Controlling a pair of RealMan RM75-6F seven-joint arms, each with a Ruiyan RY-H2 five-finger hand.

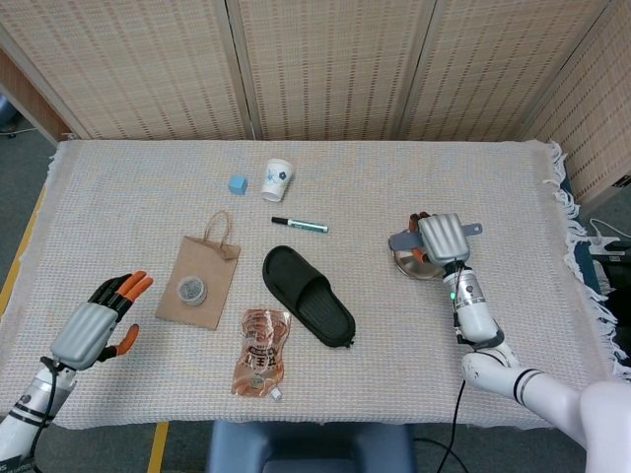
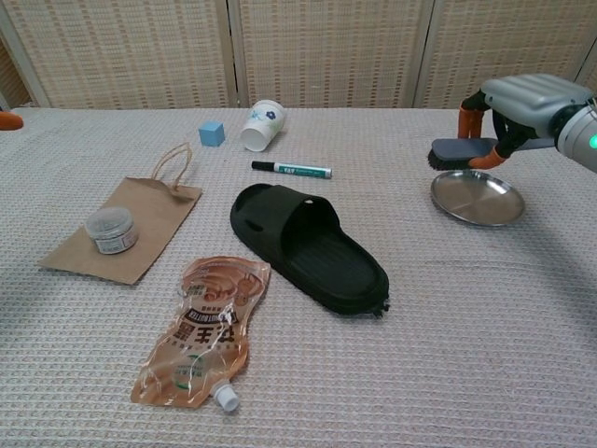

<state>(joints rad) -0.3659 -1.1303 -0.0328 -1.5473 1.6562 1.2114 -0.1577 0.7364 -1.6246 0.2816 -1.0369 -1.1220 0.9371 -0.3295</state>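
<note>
My right hand (image 1: 442, 239) (image 2: 522, 101) grips a dark grey brush (image 2: 460, 151) (image 1: 402, 240) and holds it in the air just above a round metal plate (image 2: 477, 197) (image 1: 414, 264) at the right of the table. The plate has nothing in it. My left hand (image 1: 94, 326) hovers open over the left front of the table, fingers apart and holding nothing. It is nearest the brown paper bag (image 1: 207, 258). In the chest view only an orange fingertip (image 2: 7, 119) of the left hand shows at the left edge.
A small round tin (image 1: 190, 290) (image 2: 110, 229) lies on the paper bag. A black slipper (image 1: 308, 296) (image 2: 312, 247) lies mid-table, an orange pouch (image 1: 261, 351) (image 2: 205, 327) in front of it. Behind are a marker (image 1: 299, 225), a tipped paper cup (image 1: 277, 179) and a blue cube (image 1: 238, 183).
</note>
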